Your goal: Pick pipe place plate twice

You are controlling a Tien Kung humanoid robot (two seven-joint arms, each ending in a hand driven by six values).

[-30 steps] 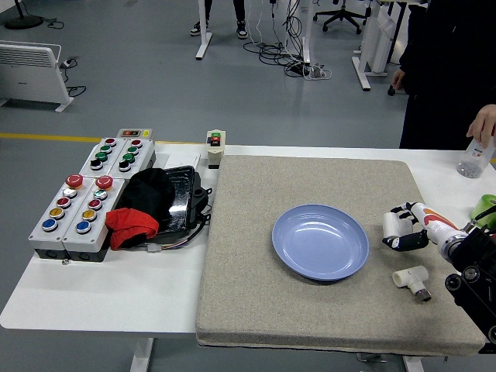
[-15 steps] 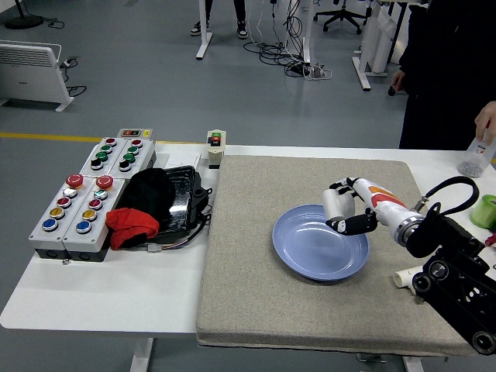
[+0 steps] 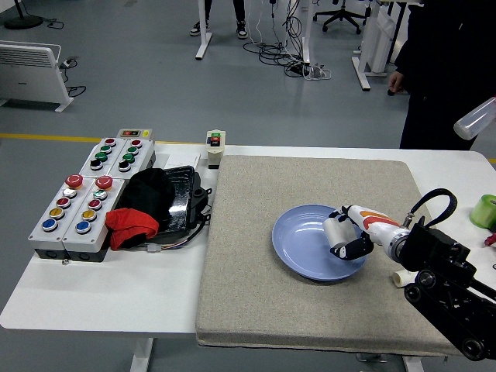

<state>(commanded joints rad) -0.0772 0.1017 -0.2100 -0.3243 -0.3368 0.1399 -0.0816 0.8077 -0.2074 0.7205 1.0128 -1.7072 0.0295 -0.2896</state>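
Grey felt covers the white worktop [image 3: 93, 302] beneath the action. Fingers of the right hand [image 3: 346, 235] are wrapped around a white pipe [image 3: 335, 233], low over the blue plate [image 3: 310, 246] toward its right rim, long axis roughly upright. A second pipe [image 3: 401, 277] lies right of the plate, mostly hidden beneath that arm, so nearest the right hand.

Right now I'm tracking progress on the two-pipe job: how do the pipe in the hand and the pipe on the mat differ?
The held pipe is gripped by the right hand over the blue plate; the other pipe lies loose on the mat, outside the plate. The held pipe shows plainly; the other pipe is mostly hidden behind the arm. Both are white.
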